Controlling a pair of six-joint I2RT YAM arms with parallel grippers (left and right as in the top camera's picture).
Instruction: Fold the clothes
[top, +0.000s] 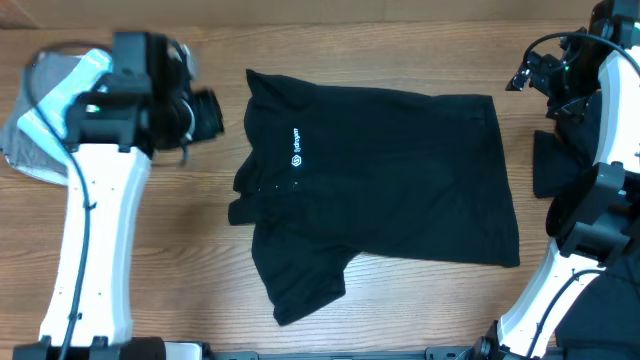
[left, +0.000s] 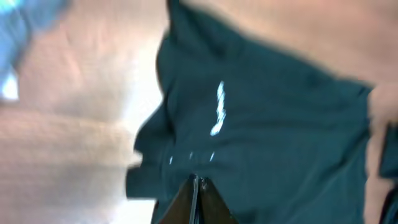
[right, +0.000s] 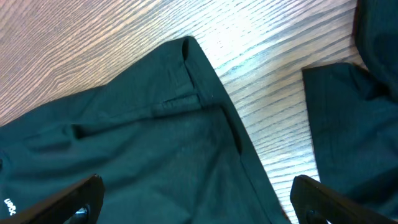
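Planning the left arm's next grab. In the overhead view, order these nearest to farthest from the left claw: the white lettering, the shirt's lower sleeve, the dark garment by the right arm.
From the left claw:
1. White lettering, on the chest, just to its right.
2. Lower sleeve, at the bottom of the view.
3. Dark garment, far right side.

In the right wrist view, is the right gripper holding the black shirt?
No, the right gripper is wide open above the shirt, closed on nothing.

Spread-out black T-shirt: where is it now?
Overhead view: the T-shirt lies centred on the table, collar toward the left arm, another dark garment to its right.
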